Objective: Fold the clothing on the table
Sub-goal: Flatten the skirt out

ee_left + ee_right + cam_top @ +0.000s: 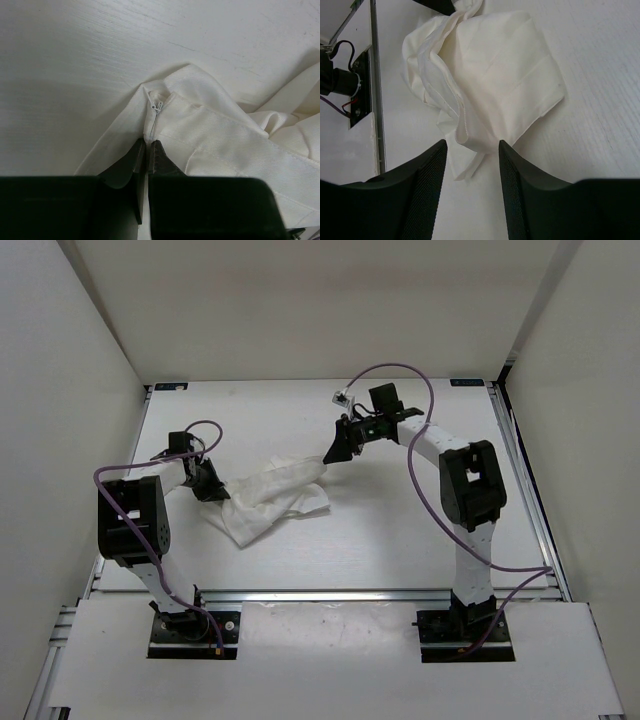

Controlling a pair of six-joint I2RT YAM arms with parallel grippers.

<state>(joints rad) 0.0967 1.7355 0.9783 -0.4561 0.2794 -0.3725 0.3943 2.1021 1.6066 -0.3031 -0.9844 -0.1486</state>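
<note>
Between the tips of the left gripper (148,142), a seam of the clothing (215,145) is sitting pinched tight, with a small metal fastener (159,106) showing just beyond them. Ahead of that grip, the garment is lying bunched on the table (100,50). Across the heap, the right gripper (472,145) is standing with jaws wide, a loose corner of the cloth lying between them. Cloth this thin and limp is likely going to sag and slide, so stitched hems and corners are looking like the firmest holds.

Crumpled clothing (270,502) on white table (400,530)
</note>
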